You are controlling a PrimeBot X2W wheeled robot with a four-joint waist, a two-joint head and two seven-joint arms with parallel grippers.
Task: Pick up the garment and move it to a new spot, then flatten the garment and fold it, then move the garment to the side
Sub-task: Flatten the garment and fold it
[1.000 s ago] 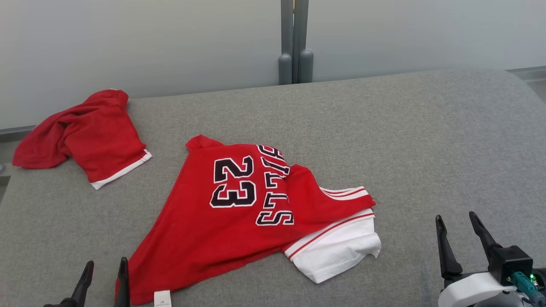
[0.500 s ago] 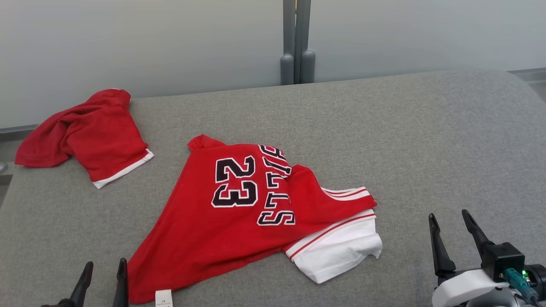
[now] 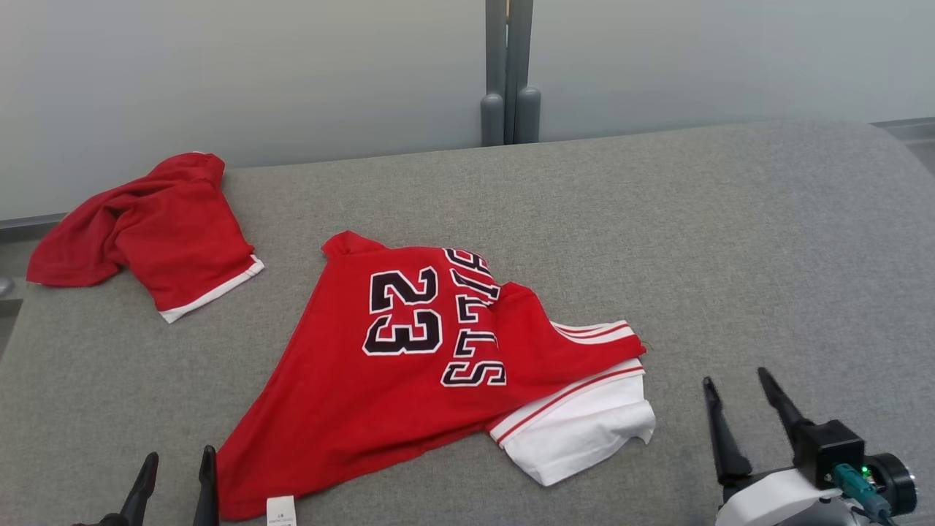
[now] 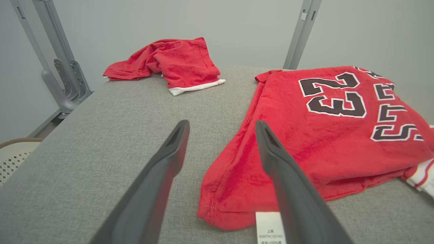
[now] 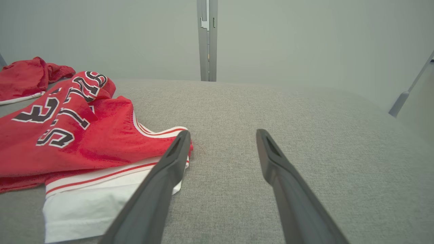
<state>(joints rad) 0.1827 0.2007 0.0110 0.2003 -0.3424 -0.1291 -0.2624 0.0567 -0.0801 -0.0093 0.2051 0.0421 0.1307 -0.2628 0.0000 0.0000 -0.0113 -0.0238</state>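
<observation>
Head view: left hand (image 3: 180, 454), right hand (image 3: 735, 376) splayed; jersey (image 3: 350, 394) rumpled, seemingly untouched.

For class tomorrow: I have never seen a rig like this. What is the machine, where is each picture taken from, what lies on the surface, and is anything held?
It is a two-armed robot. One picture looks down from its head; the other two look along each arm's two dark fingers. On the grey pad lie a crumpled red jersey numbered 23 and, far left, a second red garment. The left hand is open beside the jersey's near corner; the right hand is open to the jersey's right. Neither holds anything.
</observation>
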